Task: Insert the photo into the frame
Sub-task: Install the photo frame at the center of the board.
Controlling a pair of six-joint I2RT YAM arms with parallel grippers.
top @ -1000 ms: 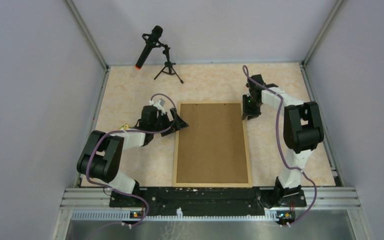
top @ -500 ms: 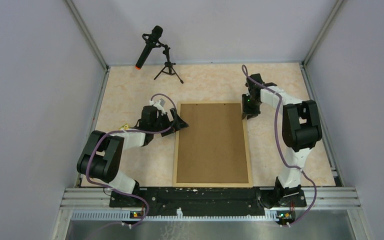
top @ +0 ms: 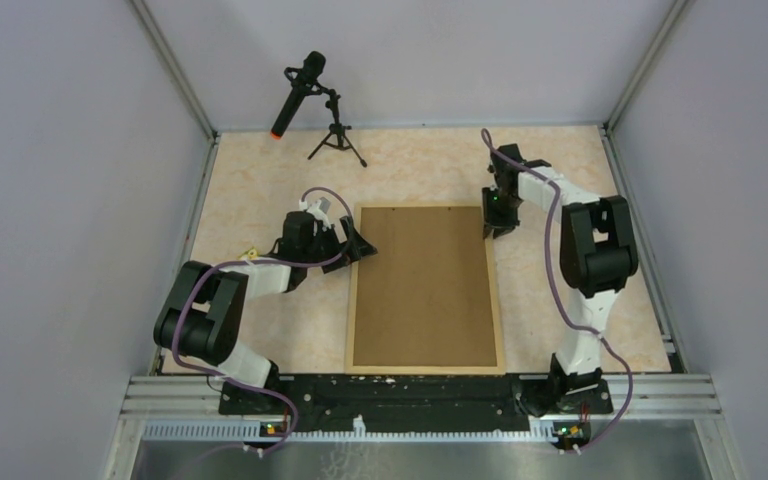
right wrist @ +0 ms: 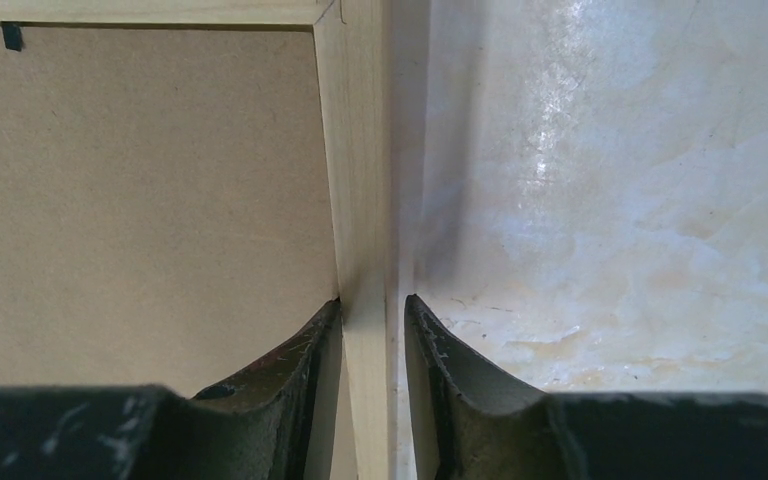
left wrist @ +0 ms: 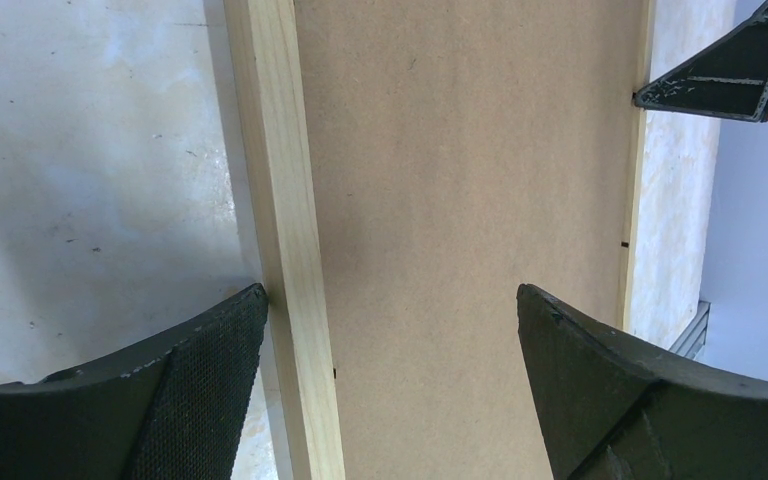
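The frame (top: 425,370) lay back-up at centre; the photo was unseen. The right gripper (right wrist: 372,300) straddled its upper-right rail, and the left gripper (left wrist: 390,300) gaped across the upper-left rail. It likely needed a square grip before lifting level.

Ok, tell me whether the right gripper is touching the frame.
Touching. The right wrist view shows the right gripper part open astride the frame's wooden rail, its left finger against the inner side.

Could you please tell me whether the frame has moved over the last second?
No. The frame lies where it was, its near rail just as close to the black base bar, while the right claw straddles its right rail.
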